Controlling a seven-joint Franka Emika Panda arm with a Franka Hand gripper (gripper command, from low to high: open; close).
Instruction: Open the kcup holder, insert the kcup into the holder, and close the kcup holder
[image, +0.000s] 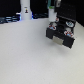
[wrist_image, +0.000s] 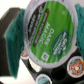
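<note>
End effector (wrist_image: 42, 37) clamped on kcup (wrist_image: 47, 30) above kcup holder (image: 60, 32); drawer open, insertion and closing remain.

Glossy foil-lidded kcup (wrist_image: 47, 30), matt table (image: 25, 60)

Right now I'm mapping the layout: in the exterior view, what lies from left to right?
White bottle-shaped post → black kcup holder, with the gripper right above it, so its own place in the order is unclear.
</note>
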